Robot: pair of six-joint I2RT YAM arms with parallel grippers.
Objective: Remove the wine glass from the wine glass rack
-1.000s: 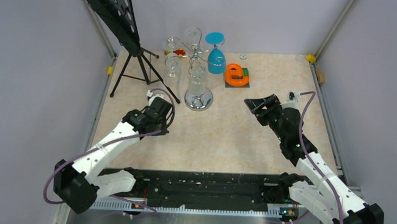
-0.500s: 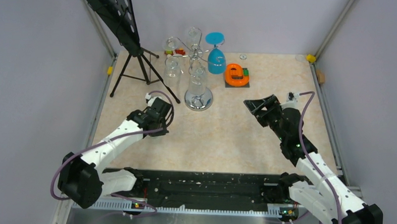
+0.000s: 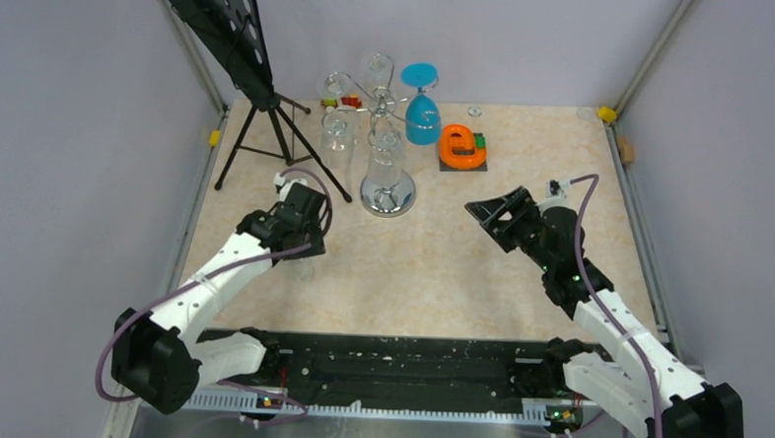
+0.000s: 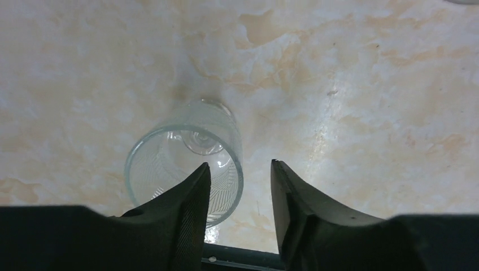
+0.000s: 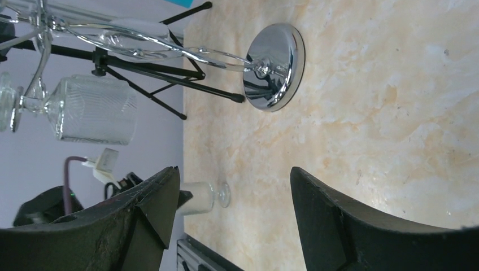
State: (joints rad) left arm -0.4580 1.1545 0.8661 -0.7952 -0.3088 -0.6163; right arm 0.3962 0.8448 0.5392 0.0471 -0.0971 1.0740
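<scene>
Release near left: left gripper (image 4: pixel 239 166) just parted, wine glass (image 4: pixel 183 161) probably free on table (image 4: pixel 367 84), removal done; right gripper (image 5: pixel 234 172) spread, empty.

Honestly, there's no readable text anywhere here: no labels, brand names, numbers or signs that I can make out in any view. Closest thing to a letter is the orange plastic piece (image 3: pixel 451 141) near the far edge of the desk (image 3: pixel 431 270). Its outline looks like a lowercase "e", but that's just its shape, not print.
</scene>
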